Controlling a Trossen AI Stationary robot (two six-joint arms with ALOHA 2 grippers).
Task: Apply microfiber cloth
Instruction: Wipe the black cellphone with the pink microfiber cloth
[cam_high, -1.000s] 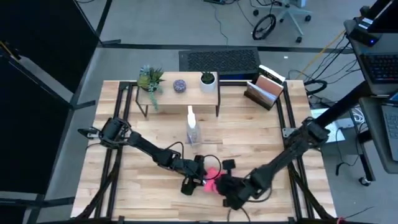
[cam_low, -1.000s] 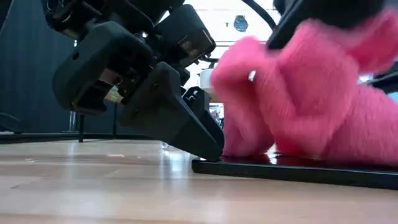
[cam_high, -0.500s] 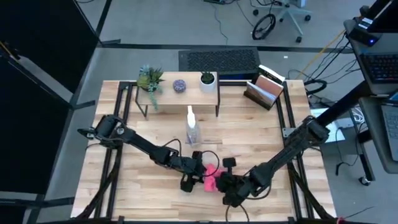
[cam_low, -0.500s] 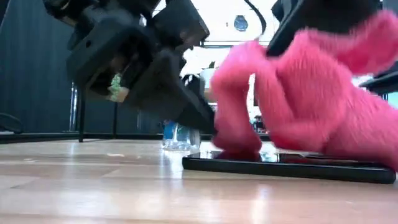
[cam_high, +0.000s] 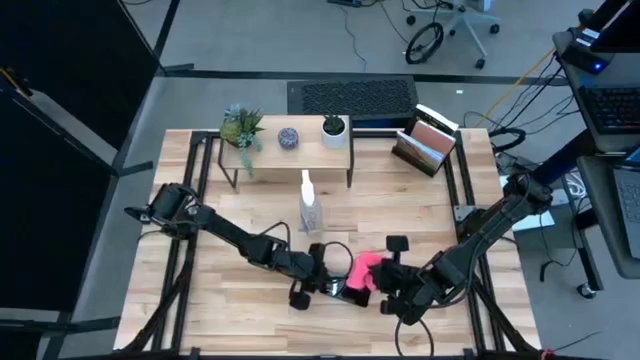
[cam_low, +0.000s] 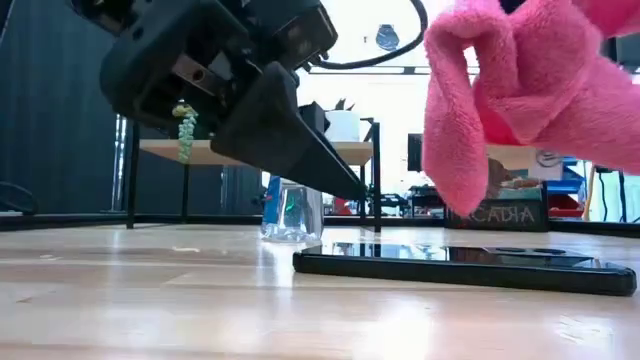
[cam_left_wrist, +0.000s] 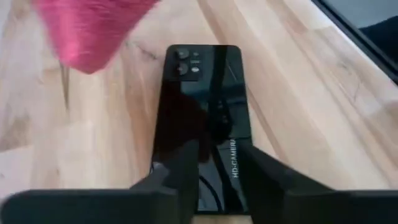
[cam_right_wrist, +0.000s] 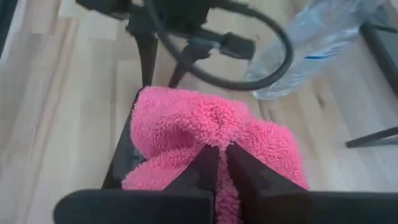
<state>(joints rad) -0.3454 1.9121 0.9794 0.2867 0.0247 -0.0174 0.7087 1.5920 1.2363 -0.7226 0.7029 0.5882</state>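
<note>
From above, my right claw (cam_high: 383, 283) pinches the microfiber cloth (cam_high: 364, 270), a fluffy bright pink bunch near the counter's (cam_high: 400, 220) front edge, beside my left claw (cam_high: 322, 283). Level with the counter, the cloth (cam_low: 520, 90) hangs clear above the black smartphone (cam_low: 465, 268), its upper part cut off. At my left wrist, my fingers (cam_left_wrist: 180, 171) hover over the phone (cam_left_wrist: 205, 118); they're parted. At my right wrist, fingers (cam_right_wrist: 208, 171) clamp the pink folds (cam_right_wrist: 205, 134).
</note>
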